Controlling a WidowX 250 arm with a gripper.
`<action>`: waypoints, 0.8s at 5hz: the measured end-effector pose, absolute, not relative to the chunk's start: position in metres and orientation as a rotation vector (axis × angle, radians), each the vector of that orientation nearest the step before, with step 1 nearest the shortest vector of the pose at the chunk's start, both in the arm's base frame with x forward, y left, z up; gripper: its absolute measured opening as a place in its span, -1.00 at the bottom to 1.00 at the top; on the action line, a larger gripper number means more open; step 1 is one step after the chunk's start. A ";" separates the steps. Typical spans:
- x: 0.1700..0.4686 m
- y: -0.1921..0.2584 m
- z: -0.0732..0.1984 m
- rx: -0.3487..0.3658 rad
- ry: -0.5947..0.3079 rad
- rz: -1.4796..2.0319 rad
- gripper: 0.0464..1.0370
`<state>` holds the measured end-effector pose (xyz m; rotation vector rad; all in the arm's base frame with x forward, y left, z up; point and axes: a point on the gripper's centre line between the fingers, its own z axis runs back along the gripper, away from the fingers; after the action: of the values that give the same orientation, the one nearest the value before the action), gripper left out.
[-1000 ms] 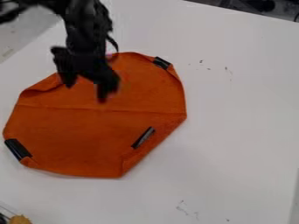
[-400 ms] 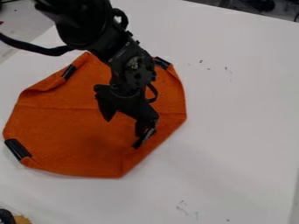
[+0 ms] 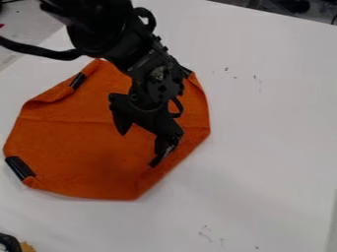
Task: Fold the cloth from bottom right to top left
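Observation:
My gripper (image 3: pixel 141 140) hangs over the right half of the orange cloth (image 3: pixel 85 157), its two fingers spread wide apart with nothing between them. One finger is at the left over the cloth's middle; the other is by the dark tag on the folded lower-right edge and partly covers it. The cloth lies on the white table with its corners turned inward, giving an eight-sided outline. Dark tags mark the corners, among them one at the lower left (image 3: pixel 20 168) and one at the upper left (image 3: pixel 78 81). The arm hides part of the cloth's upper right.
The white table (image 3: pixel 270 128) extends around the cloth, with small dark marks on it at the right and bottom. A dark object (image 3: pixel 9 243) and a yellowish-brown item (image 3: pixel 26 247) are at the bottom left corner. Dark equipment stands beyond the table's top right edge.
From the cloth's upper left, my gripper has moved down and right to the lower-right tag, shifting only slightly of late. The cloth has not moved. The dark object at bottom left has shifted a little.

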<state>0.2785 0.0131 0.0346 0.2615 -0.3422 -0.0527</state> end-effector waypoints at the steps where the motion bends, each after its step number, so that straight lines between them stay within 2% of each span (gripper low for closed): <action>1: 0.273 0.005 0.035 0.241 -0.330 -0.023 0.93; 4: 0.272 -0.010 0.016 0.187 -0.322 -0.021 0.93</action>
<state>0.2721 -0.0097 0.0158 0.1873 -0.3222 -0.0213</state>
